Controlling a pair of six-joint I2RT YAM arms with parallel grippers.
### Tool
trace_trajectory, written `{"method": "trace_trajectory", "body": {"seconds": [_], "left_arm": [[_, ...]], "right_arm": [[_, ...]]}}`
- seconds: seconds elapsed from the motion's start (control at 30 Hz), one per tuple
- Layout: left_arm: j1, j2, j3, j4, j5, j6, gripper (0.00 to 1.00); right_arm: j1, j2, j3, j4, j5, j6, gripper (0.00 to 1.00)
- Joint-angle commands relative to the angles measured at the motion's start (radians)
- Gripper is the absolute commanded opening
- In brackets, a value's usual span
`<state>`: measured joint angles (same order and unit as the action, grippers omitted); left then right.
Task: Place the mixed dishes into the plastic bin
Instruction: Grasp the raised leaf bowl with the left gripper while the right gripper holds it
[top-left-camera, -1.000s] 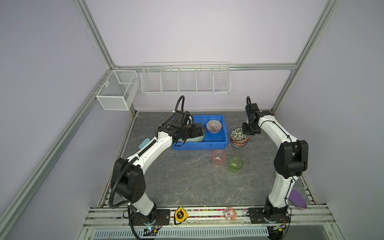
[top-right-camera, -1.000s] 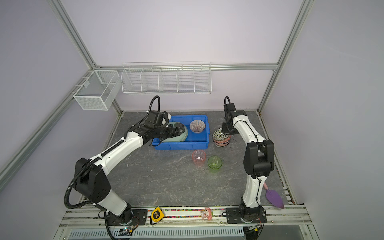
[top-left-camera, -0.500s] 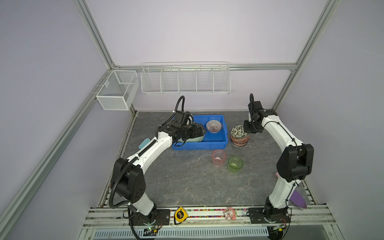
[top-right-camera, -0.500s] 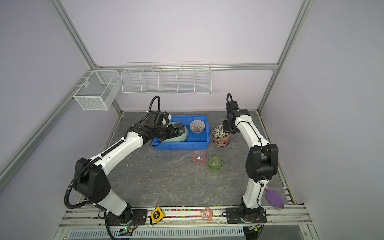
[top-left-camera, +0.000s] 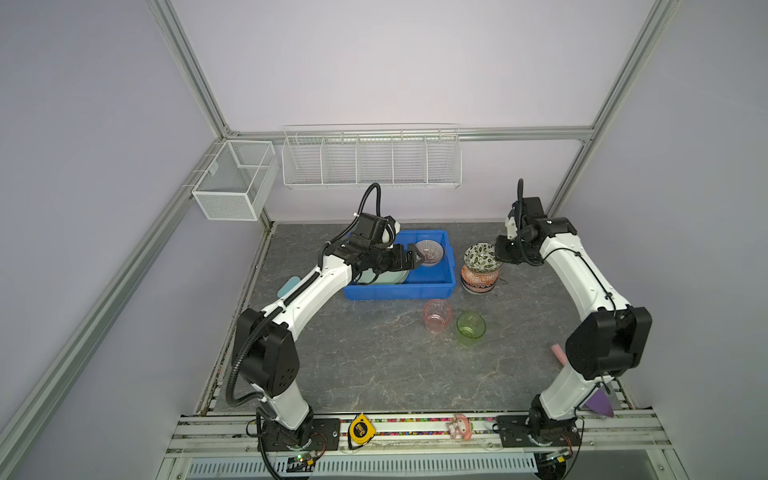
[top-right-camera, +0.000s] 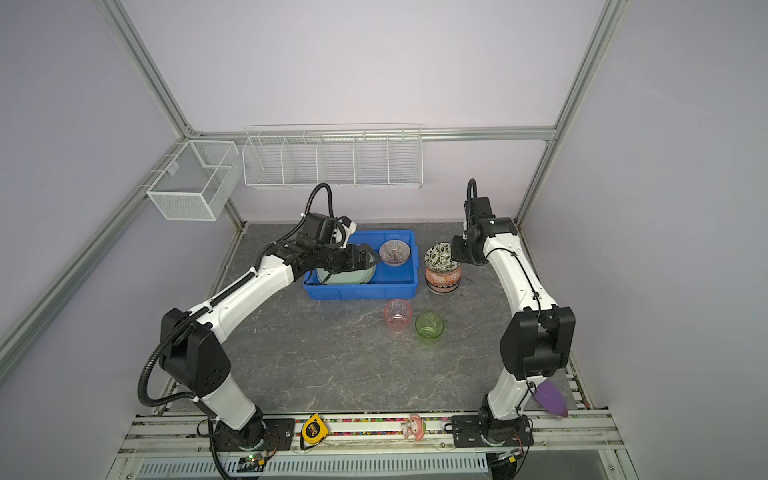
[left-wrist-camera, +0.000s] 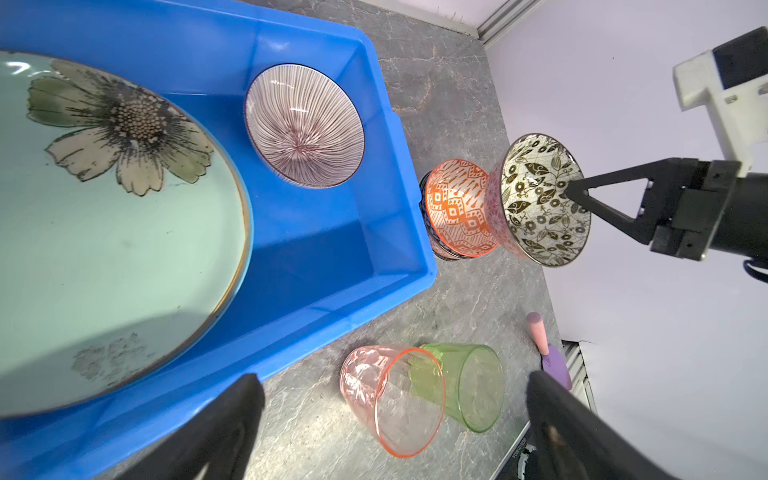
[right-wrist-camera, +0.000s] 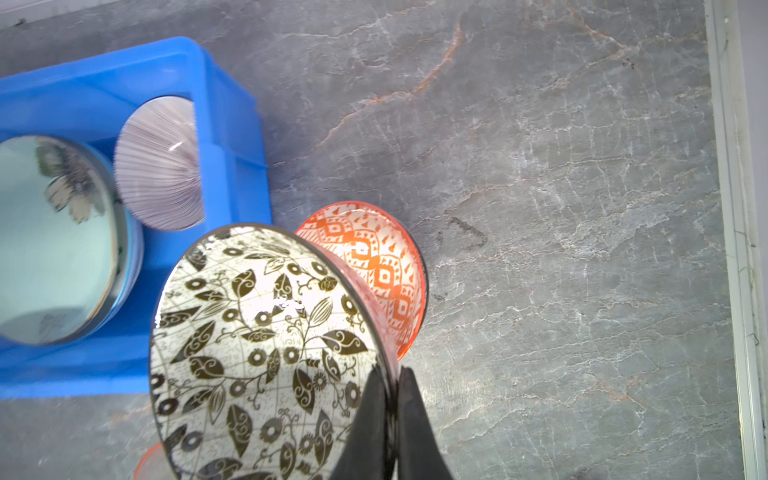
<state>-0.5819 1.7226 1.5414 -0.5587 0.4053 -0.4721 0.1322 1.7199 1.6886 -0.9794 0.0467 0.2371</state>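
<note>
Leaf-patterned bowl (right-wrist-camera: 266, 353), rim pinched in right gripper (right-wrist-camera: 391, 376), overlapping orange-patterned bowl (right-wrist-camera: 374, 266); blue bin (right-wrist-camera: 232, 137) beside.
</note>
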Motion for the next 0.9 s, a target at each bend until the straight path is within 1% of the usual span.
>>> {"method": "trace_trajectory", "body": {"seconds": [0.0, 0.13, 0.23, 0.5, 0.53, 0.63, 0.73, 0.87], "left_arm": [[-0.030, 0.050, 0.067, -0.021, -0.016, 0.015, 0.99], [-0.067, 0.105, 0.143, -0.037, -0.030, 0.008, 0.99], [-0.085, 0.141, 0.187, -0.049, -0.040, -0.005, 1.00], [-0.093, 0.158, 0.191, -0.013, -0.042, -0.081, 0.98], [-0.093, 0.159, 0.191, -0.010, -0.042, -0.087, 0.97], [-0.093, 0.167, 0.191, -0.010, -0.047, -0.100, 0.96], [-0.093, 0.176, 0.192, -0.027, -0.069, -0.109, 0.94], [-0.093, 0.176, 0.199, -0.071, -0.134, -0.123, 0.89]], "right_arm": [[-0.001, -0.053, -0.006, -0.014, -0.074, -0.033, 0.07], [0.005, -0.073, -0.013, -0.015, -0.123, -0.027, 0.07], [0.028, -0.079, -0.011, -0.012, -0.135, -0.025, 0.07], [0.067, -0.052, 0.016, 0.006, -0.147, -0.009, 0.07], [0.098, -0.046, 0.020, 0.010, -0.147, -0.006, 0.07], [0.128, -0.025, 0.042, 0.014, -0.157, 0.006, 0.07], [0.156, 0.000, 0.073, 0.015, -0.157, 0.014, 0.07], [0.190, 0.028, 0.109, 0.014, -0.156, 0.022, 0.07]]}}
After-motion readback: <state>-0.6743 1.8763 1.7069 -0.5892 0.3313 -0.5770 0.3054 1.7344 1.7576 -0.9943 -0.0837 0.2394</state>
